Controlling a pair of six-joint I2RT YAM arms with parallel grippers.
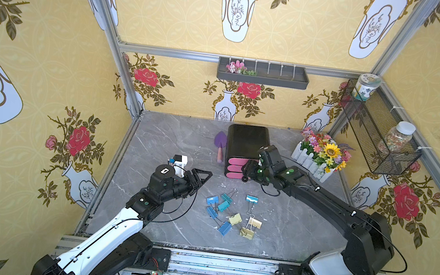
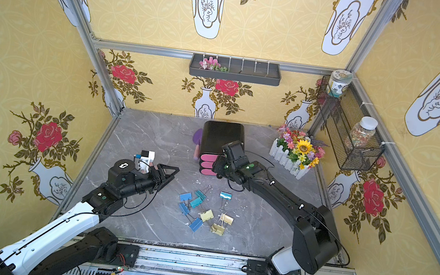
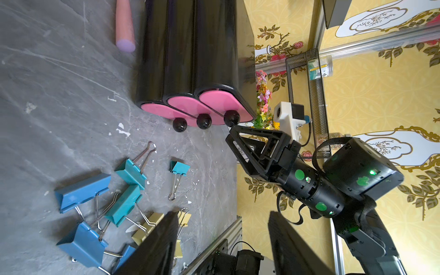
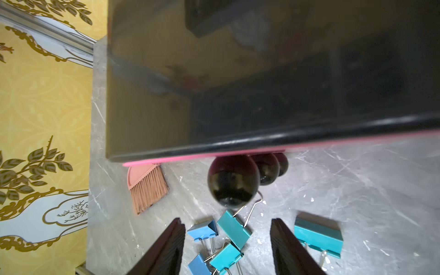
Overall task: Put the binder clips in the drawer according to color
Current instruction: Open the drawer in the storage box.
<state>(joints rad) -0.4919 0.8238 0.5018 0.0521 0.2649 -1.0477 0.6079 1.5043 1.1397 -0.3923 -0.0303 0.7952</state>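
Right wrist view: right end effector [image 4: 226,221] spread, empty, just beside the top round black knob [image 4: 233,181] of the black cabinet with pink drawers [image 4: 238,95]. Left end effector [image 1: 206,175] also spread, empty. Blue, teal and yellow metal binder clips [image 1: 229,214] lie mid-frame on the table [image 1: 160,142] in both top views.

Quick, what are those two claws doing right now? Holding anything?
Left claw: open, holding nothing.
Right claw: open, holding nothing; the top knob sits just ahead of it, not gripped.

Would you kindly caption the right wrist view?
Open right gripper before the top drawer knob, binder clips scattered nearby.
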